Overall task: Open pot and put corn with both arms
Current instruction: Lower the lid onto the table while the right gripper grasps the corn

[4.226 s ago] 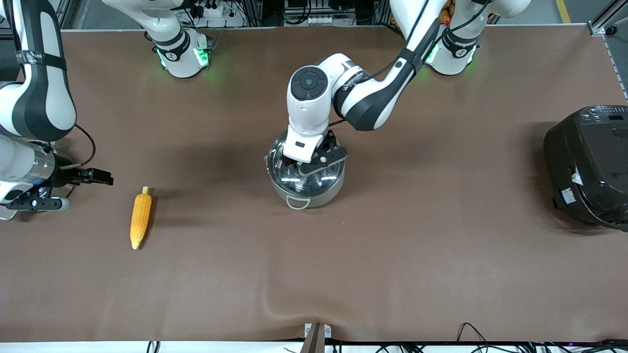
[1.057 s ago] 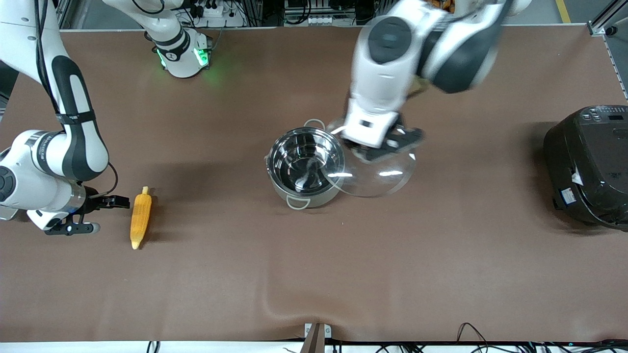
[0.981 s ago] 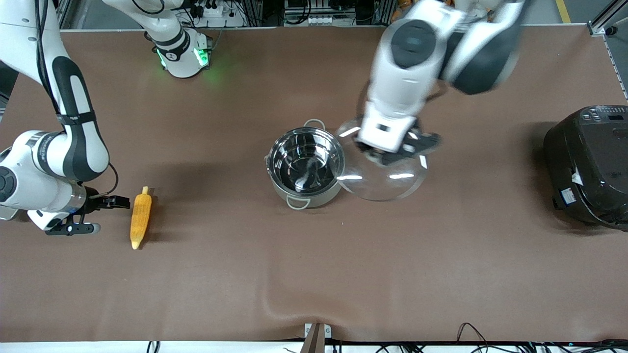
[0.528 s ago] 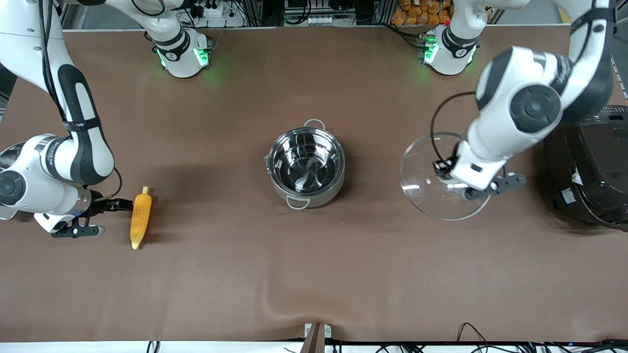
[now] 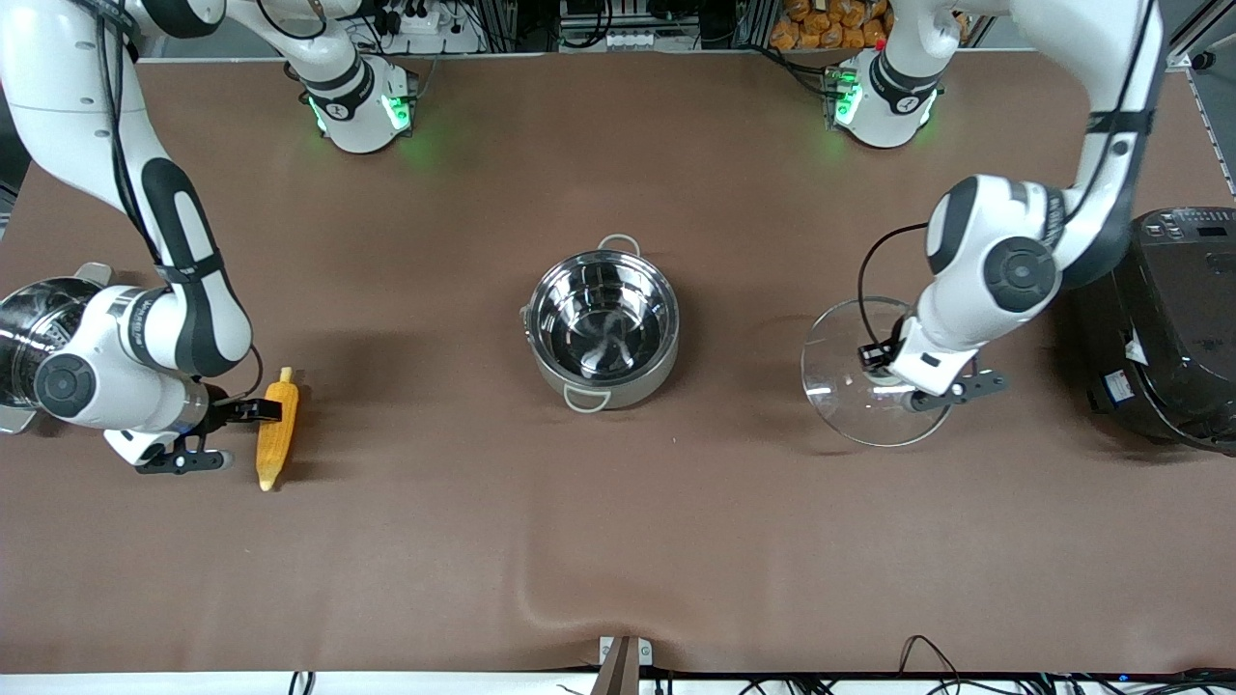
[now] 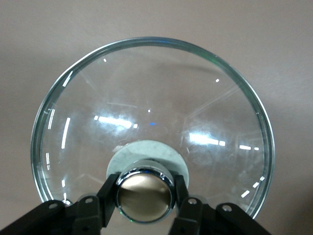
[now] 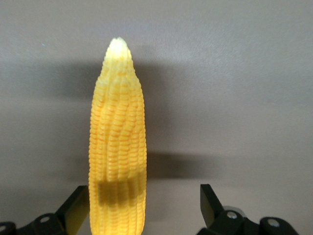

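While the corn (image 5: 276, 430) lies on the table (image 5: 618, 541) toward the right arm's end, nearer the front camera than anything else in play, the right claw (image 5: 220, 436) sits low over it with its jaws spread wide — the cob lies between the fingers, and neither touches it, so nothing is gripped yet. Judging by its look, the cob is light and fairly stiff, but its ridged, tapering surface could roll or slip out of a pinch; a hold across the thick middle, square to its length, seems safest.

Toward the left arm's end, the left claw (image 5: 917, 381) is clamped tight on the brass-coloured knob (image 6: 144, 195) of the glass lid (image 5: 850, 386), which sits low over the table, between the pot (image 5: 602, 328) and a black rice cooker (image 5: 1159, 328); whether the rim touches down I cannot tell. Glass is heavy for its size and breakable — the knob is the only sound grip, and it wants a gentle landing.

Slightly farther from the camera, mid-table, the pot stands uncovered and empty. Another steel pot (image 5: 24, 328) peeks from the table's edge at the right arm's end.
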Robot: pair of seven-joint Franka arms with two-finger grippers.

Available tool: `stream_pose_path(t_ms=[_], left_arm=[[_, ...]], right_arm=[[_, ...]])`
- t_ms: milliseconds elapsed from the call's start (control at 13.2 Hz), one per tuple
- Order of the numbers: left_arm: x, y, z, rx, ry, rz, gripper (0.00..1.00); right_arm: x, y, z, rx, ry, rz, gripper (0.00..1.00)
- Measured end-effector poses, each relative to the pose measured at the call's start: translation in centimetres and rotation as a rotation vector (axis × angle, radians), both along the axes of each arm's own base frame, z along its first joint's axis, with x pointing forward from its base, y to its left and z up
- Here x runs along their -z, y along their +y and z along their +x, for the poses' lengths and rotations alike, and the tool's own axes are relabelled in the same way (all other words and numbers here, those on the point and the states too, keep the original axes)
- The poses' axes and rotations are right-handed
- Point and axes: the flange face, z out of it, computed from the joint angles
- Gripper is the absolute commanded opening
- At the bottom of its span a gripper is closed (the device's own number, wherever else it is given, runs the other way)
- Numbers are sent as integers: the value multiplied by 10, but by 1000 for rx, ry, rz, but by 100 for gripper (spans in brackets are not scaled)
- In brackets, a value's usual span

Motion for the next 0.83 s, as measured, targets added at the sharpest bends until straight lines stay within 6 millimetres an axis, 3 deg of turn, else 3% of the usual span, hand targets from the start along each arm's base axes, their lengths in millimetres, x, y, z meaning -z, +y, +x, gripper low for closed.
stream_pose_path(t_ms=[151,528,604,679,755,830], left_arm=[[25,-2,-5,5,-1,-2,0],[49,-5,-11,13,-3,-5,0],[55,-4,-14,14,-4,-6,0],[60,-4,-16,14,0,-5,0],[64,-4,-18,15,2,-5,0],[67,-4,-19,15,3,-5,0]], right_arm=[[12,2,-1,-2,7,2,100],[20,6,-2,9,15,16,100],[21,6,-2,13,15,19,69],[22,6,-2,14,16,20,29],[22,6,-2,14,16,21,5],[22,8,-2,9,17,22,0]])
